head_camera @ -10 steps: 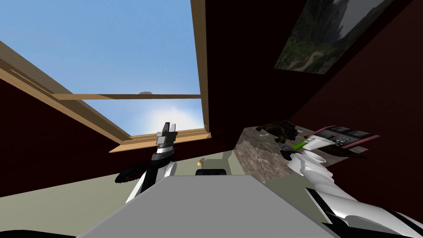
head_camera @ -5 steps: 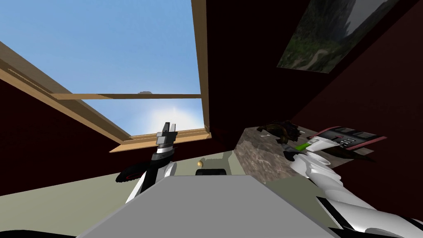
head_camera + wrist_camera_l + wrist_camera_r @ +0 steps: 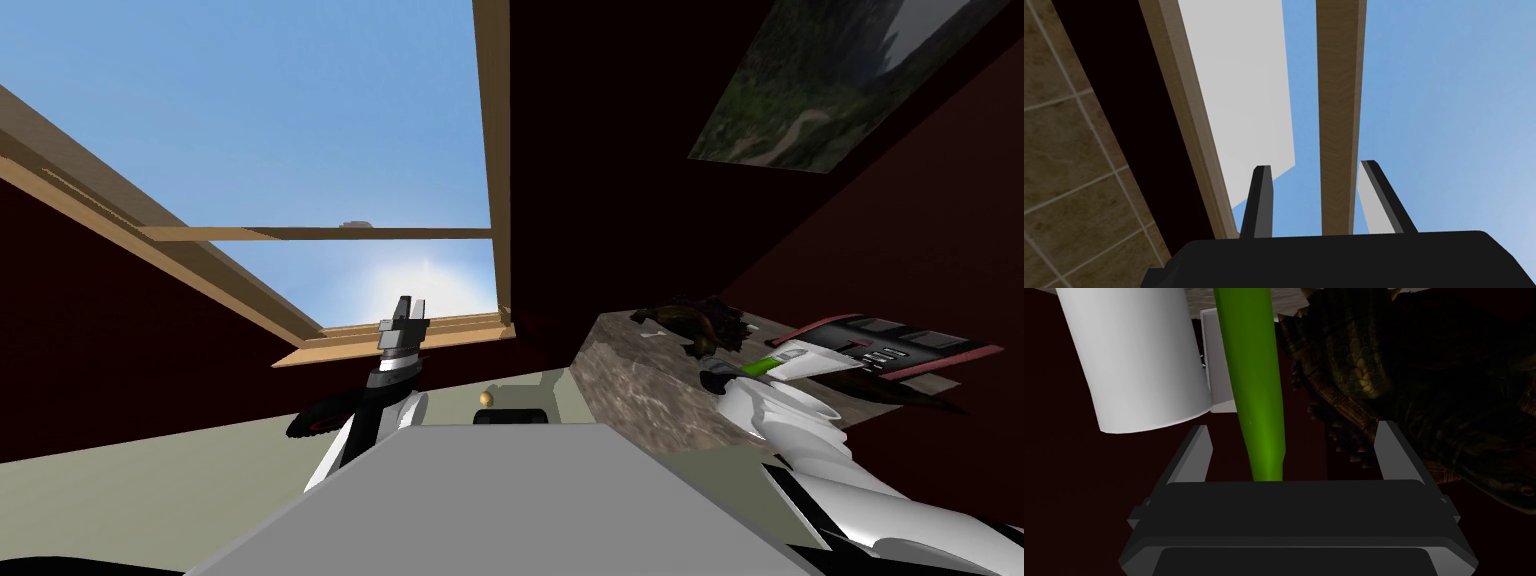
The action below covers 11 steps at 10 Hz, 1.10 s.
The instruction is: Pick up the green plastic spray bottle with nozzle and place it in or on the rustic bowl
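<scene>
The spray bottle has a green part and a white part. It sits on a marble-patterned counter, where it shows as a green and white shape. My right gripper is open around the green part, which runs between the fingers, nearer one of them, with gaps on both sides. A dark, scaly animal figure stands close beside the bottle and behind it on the counter. My left gripper is open and empty, raised by the window.
A flat red and black object lies on the counter just beyond the bottle. Dark red walls meet behind the counter, with a landscape picture above. A small brass knob shows on the pale unit below.
My head view has shifted a little, so the counter, bottle and flat object sit further right. The right hand stays at the bottle. The left arm has not moved.
</scene>
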### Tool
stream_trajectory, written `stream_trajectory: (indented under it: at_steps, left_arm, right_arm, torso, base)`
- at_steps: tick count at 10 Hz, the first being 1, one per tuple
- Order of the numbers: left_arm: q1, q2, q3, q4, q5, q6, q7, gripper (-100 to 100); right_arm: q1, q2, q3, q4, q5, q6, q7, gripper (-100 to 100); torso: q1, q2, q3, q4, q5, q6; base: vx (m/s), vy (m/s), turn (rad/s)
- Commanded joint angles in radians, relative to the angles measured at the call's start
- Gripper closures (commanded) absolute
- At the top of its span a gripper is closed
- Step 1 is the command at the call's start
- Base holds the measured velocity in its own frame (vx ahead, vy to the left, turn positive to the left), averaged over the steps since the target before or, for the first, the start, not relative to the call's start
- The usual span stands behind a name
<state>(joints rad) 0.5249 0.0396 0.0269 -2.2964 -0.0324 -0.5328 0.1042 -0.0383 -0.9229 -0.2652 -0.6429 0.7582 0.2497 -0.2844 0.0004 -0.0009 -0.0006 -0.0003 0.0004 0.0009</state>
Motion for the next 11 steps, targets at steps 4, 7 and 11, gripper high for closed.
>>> stream_trajectory:
  at_steps: [4,7,11]
  left_arm:
    - [0.000,0.000,0.000,0.000,0.000,0.000,0.000,0]
    - [0.000,0.000,0.000,0.000,0.000,0.000,0.000,0]
    - [0.000,0.000,0.000,0.000,0.000,0.000,0.000,0]
  right_arm:
    - [-0.012,-0.018,-0.018,0.073,0.166,0.019,-0.044,-100]
    - [-0.012,-0.018,-0.018,0.067,0.048,0.019,-0.009,-100]
    - [-0.020,-0.032,-0.033,0.116,0.030,0.042,-0.017,-100]
  torso:
    - [0.000,0.001,0.000,0.000,0.000,0.000]
    - [-0.001,0.003,0.002,0.001,0.000,0.000]
    - [0.000,-0.001,0.000,0.000,0.000,0.000]
  base:
    - [0.031,0.006,0.037]
    - [-0.004,-0.001,0.000]
    - [0.031,0.008,0.036]
